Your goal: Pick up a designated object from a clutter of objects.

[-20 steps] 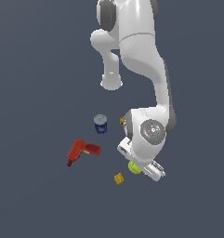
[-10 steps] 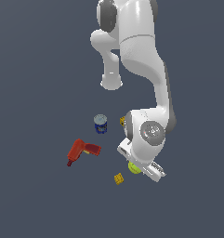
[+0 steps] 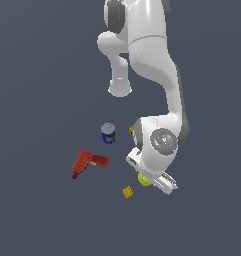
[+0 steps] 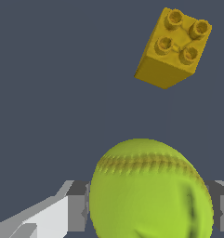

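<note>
Beneath the arm's wrist, in the exterior view, you see the tennis ball (image 3: 143,179) as a small yellow-green patch, mostly covered by the white gripper (image 3: 151,181) body. A ball has no long axis; in the wrist view, its stitched seam (image 4: 148,163) runs as a curved band across its upper face. Whether it rests on the counter (image 3: 42,75) or is lifted clear cannot be told from either view.

The wrist view shows you what the exterior view hides: the ball (image 4: 150,190) sits between the two grey fingers (image 4: 76,211), one on each flank, touching or very nearly so. The gripper (image 4: 148,211) is pinching the ball.

The same view shows a yellow studded block (image 4: 174,49) lying near the ball, apart from it, studs up.

The exterior view alone gives you the rest of the clutter: the block (image 3: 127,192) towards that view's left of the ball, a red power drill (image 3: 88,162) farther left, a blue can (image 3: 108,133) with a grey lid behind it, and a small yellow item (image 3: 131,130) at the wrist's edge, too small to identify.
</note>
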`<state>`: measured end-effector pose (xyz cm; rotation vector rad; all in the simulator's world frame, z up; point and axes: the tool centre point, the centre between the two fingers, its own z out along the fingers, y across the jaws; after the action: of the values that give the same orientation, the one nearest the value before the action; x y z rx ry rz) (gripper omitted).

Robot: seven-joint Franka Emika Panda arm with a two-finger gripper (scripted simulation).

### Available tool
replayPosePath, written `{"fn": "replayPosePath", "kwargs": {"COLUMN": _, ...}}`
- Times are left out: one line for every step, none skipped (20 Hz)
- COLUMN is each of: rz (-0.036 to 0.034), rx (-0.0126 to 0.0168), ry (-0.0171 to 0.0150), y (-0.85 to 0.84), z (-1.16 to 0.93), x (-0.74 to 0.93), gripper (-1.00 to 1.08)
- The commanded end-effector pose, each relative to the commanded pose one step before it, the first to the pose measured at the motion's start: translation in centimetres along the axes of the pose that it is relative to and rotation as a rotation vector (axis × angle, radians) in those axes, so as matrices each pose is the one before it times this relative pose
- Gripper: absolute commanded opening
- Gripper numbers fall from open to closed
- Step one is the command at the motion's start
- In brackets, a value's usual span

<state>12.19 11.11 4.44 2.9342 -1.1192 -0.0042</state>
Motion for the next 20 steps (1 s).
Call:
{"fn": "replayPosePath", "kwargs": {"rz": 0.00005, "rx": 0.00201, "ry": 0.00158, "y": 0.205, "z": -0.635, "x": -0.059, "gripper": -1.00}}
{"fn": "replayPosePath", "kwargs": {"rz": 0.00010, "rx": 0.00027, "ry": -0.00039, "y": 0.161, "z": -0.285, "x": -0.059, "gripper": -1.00}}
{"fn": "replayPosePath", "kwargs": {"rz": 0.00000, "rx": 0.00000, "ry": 0.00000, "y": 0.177, "z": -0.328, "x": -0.076, "gripper": -1.00}}
{"fn": "replayPosePath", "kwargs": {"rz": 0.00000, "rx": 0.00000, "ry": 0.00000, "y": 0.199, "z": -0.368, "x": -0.085, "gripper": -1.00}}
{"fn": "replayPosePath", "kwargs": {"rz": 0.00000, "rx": 0.00000, "ry": 0.00000, "y": 0.220, "z": -0.409, "x": -0.095, "gripper": -1.00}}
{"fn": "replayPosePath", "kwargs": {"rz": 0.00000, "rx": 0.00000, "ry": 0.00000, "y": 0.242, "z": -0.450, "x": -0.104, "gripper": -1.00}}
{"fn": "replayPosePath", "kwargs": {"rz": 0.00012, "rx": 0.00037, "ry": -0.00057, "y": 0.272, "z": -0.487, "x": -0.103, "gripper": -1.00}}
{"fn": "replayPosePath", "kwargs": {"rz": 0.00000, "rx": 0.00000, "ry": 0.00000, "y": 0.287, "z": -0.534, "x": -0.123, "gripper": -1.00}}
{"fn": "replayPosePath", "kwargs": {"rz": 0.00000, "rx": 0.00000, "ry": 0.00000, "y": 0.310, "z": -0.577, "x": -0.133, "gripper": -1.00}}
{"fn": "replayPosePath", "kwargs": {"rz": 0.00012, "rx": 0.00037, "ry": -0.00057, "y": 0.341, "z": -0.615, "x": -0.131, "gripper": -1.00}}
{"fn": "replayPosePath", "kwargs": {"rz": 0.00000, "rx": 0.00000, "ry": 0.00000, "y": 0.356, "z": -0.664, "x": -0.152, "gripper": -1.00}}
{"fn": "replayPosePath", "kwargs": {"rz": 0.00000, "rx": 0.00000, "ry": 0.00000, "y": 0.379, "z": -0.709, "x": -0.162, "gripper": -1.00}}
{"fn": "replayPosePath", "kwargs": {"rz": 0.00013, "rx": 0.00036, "ry": -0.00057, "y": 0.412, "z": -0.749, "x": -0.160, "gripper": -1.00}}
{"fn": "replayPosePath", "kwargs": {"rz": 0.00000, "rx": 0.00000, "ry": 0.00000, "y": 0.423, "z": -0.794, "x": -0.181, "gripper": -1.00}}
{"fn": "replayPosePath", "kwargs": {"rz": 0.00000, "rx": 0.00000, "ry": 0.00000, "y": 0.428, "z": -0.804, "x": -0.182, "gripper": -1.00}}
{"fn": "replayPosePath", "kwargs": {"rz": 0.00013, "rx": 0.00035, "ry": -0.00058, "y": 0.440, "z": -0.803, "x": -0.168, "gripper": -1.00}}
{"fn": "replayPosePath", "kwargs": {"rz": 0.00000, "rx": 0.00000, "ry": 0.00000, "y": 0.432, "z": -0.814, "x": -0.182, "gripper": -1.00}}
{"fn": "replayPosePath", "kwargs": {"rz": 0.00000, "rx": 0.00000, "ry": 0.00000, "y": 0.433, "z": -0.818, "x": -0.182, "gripper": -1.00}}
{"fn": "replayPosePath", "kwargs": {"rz": 0.00016, "rx": 0.00033, "ry": -0.00058, "y": 0.447, "z": -0.815, "x": -0.165, "gripper": -1.00}}
{"fn": "replayPosePath", "kwargs": {"rz": 0.00000, "rx": 0.00000, "ry": 0.00000, "y": 0.437, "z": -0.828, "x": -0.181, "gripper": -1.00}}
